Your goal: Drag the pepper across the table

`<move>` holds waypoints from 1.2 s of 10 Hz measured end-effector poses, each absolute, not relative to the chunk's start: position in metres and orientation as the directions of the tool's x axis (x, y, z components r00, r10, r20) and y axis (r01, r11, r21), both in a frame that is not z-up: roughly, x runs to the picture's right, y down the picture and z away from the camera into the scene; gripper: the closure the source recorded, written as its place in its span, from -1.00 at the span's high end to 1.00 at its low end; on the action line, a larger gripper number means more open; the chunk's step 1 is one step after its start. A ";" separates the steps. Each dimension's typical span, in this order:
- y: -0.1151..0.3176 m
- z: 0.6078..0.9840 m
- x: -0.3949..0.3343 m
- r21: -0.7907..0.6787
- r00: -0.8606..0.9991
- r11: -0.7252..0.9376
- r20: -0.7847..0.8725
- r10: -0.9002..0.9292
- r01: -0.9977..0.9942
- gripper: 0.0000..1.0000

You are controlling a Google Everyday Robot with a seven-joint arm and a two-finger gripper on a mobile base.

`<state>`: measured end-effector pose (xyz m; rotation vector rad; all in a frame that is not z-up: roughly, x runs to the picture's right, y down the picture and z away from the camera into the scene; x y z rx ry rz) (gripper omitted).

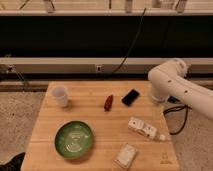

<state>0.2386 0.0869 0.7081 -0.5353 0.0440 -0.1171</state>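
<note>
One table is carrying six loose things, and the green bowl near its front left is serving here as the marker for all of them. There is one bowl, and it is sitting upright.

One pepper is lying on the bare wood behind the bowl and to its right, well apart from it and touching nothing else. One white cup is standing behind the bowl, slightly to its left. One flat black object is lying farther right of the bowl than the pepper, near the pepper but apart from it.

Two pale packages are lying to the right of the bowl. The longer package is resting slightly behind the bowl's level, and the squarer package is sitting nearer the front edge.

One white arm is reaching in from the right, far from the bowl. Its one gripper is hanging at the table's far right edge, beyond the black object as seen from the bowl, with its jaws standing apart and gripping nothing.
</note>
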 end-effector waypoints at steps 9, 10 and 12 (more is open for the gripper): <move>0.072 0.745 0.197 -0.478 0.960 0.836 0.063 -0.274 0.270 0.60; 0.072 0.751 0.189 -0.475 0.952 0.829 0.077 -0.296 0.296 0.60; 0.070 0.759 0.170 -0.463 0.938 0.819 0.101 -0.331 0.339 0.60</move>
